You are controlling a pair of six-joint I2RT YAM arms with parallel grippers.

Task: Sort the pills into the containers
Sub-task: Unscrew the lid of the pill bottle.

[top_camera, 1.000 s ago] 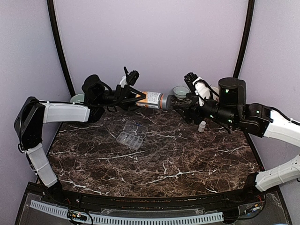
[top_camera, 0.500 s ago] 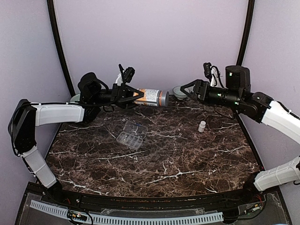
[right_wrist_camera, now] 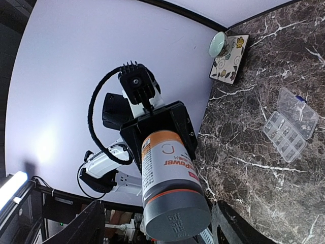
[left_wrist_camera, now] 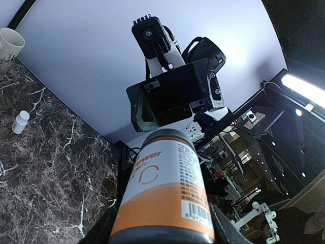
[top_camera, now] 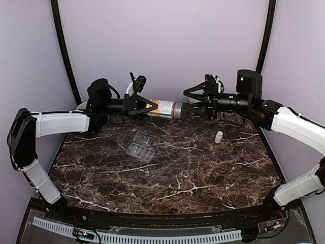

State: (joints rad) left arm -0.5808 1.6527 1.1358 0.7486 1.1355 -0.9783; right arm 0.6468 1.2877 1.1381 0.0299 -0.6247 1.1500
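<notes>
The small flat clear-plastic organizer box (top_camera: 143, 146) lies on the dark marbled table (top_camera: 203, 173) left of centre, its hinged lid thrown open, well apart from both arms. It looks light, thin-walled and stiff, likely to skate on the polished stone if nudged, so it is best pinched across a short wall of the base rather than by the flimsy lid. Whether any compartment holds pills I cannot tell from here. Above the table's back edge the left gripper (top_camera: 147, 105) is clamped around the body of an orange-and-white cylindrical plastic pill bottle (top_camera: 165, 108) held level, its grey cap (top_camera: 177, 110) pointing at the right gripper (top_camera: 189, 103), whose fingers are spread wide just short of the cap. The bottle is rigid with a glossy, probably slippery label; the cap is the place to grip and twist. The label shows a large "C", the letters "POWER" and a barcode; finer print is unreadable. A small white vial (top_camera: 219, 136) stands to the right.
</notes>
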